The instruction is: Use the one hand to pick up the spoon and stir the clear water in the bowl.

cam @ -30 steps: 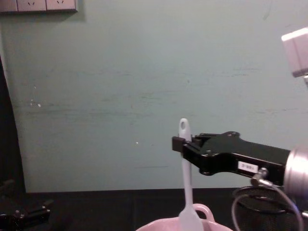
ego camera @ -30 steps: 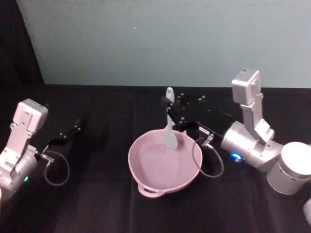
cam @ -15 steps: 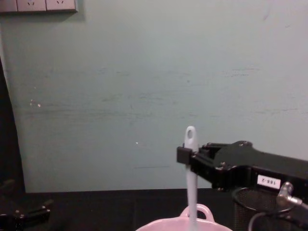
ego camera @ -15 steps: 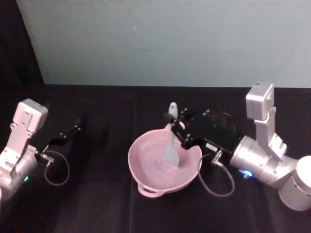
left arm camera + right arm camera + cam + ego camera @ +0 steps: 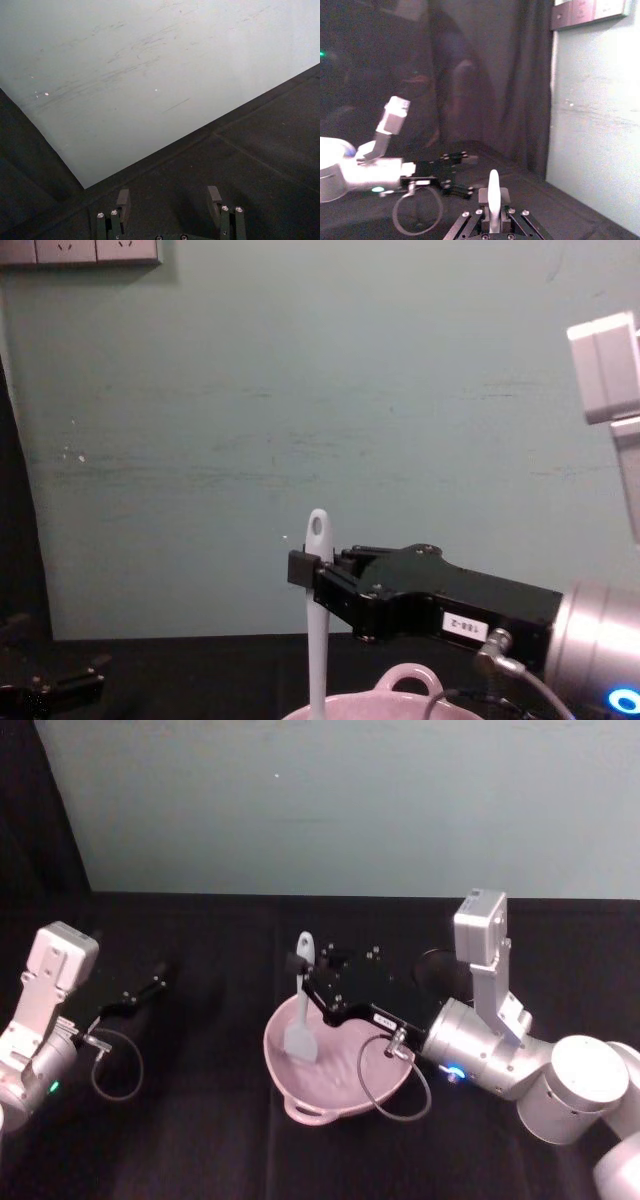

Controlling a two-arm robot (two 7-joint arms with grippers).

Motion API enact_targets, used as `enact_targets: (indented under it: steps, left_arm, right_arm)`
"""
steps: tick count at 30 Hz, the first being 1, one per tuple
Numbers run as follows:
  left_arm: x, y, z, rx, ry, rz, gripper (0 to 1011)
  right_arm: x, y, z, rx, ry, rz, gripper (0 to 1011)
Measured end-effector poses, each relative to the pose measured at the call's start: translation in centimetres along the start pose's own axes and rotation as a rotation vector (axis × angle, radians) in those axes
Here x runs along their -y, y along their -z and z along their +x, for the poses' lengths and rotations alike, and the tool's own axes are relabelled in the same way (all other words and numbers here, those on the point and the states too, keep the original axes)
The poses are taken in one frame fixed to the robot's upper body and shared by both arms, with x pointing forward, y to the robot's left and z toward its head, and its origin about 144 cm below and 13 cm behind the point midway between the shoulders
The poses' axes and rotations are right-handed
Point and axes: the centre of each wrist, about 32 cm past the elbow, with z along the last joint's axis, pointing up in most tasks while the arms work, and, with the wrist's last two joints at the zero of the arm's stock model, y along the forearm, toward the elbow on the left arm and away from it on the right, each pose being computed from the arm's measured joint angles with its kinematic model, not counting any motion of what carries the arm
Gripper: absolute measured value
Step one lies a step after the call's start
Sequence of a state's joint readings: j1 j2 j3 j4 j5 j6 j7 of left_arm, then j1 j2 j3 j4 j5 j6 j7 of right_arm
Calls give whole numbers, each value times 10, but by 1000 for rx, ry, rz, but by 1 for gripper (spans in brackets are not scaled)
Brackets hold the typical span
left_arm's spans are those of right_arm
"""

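Right pincer (image 5: 304,972) clenched on the spoon (image 5: 300,1025) near the top of its handle, just under the oval hole, stretched in from the right above the bowl (image 5: 345,1080). Spoon upright, slightly tilted, flat head down inside the bowl's left part, handle tip poking above the fingers. Bowl on the black surface (image 5: 200,1140), one loop handle on its near rim. Left pincer (image 5: 150,988) parked well off to the left, fingers apart, grasping nothing

Teal wall (image 5: 200,420), black, perhaps cloth-covered table (image 5: 200,1140).
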State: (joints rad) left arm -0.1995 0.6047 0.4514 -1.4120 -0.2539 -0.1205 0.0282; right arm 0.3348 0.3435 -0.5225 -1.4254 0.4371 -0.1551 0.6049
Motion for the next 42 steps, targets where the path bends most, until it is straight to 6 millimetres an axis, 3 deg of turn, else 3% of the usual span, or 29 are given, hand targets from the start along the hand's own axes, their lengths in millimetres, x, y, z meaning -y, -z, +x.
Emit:
enact_targets:
  steps: [11,23,33,42]
  left_arm:
    - [0,0,0,0,0,0,1005]
    - [0,0,0,0,0,0,1005]
    - [0,0,0,0,0,0,1005]
    - [0,0,0,0,0,0,1005]
  right_arm:
    - [-13,8,11,74,124,-5,116]
    - [7,-2,18,114,190,-20,116]
    - [28,-10,10,97,160,-20,116]
    - [24,-4,-3,32,94,-11,116]
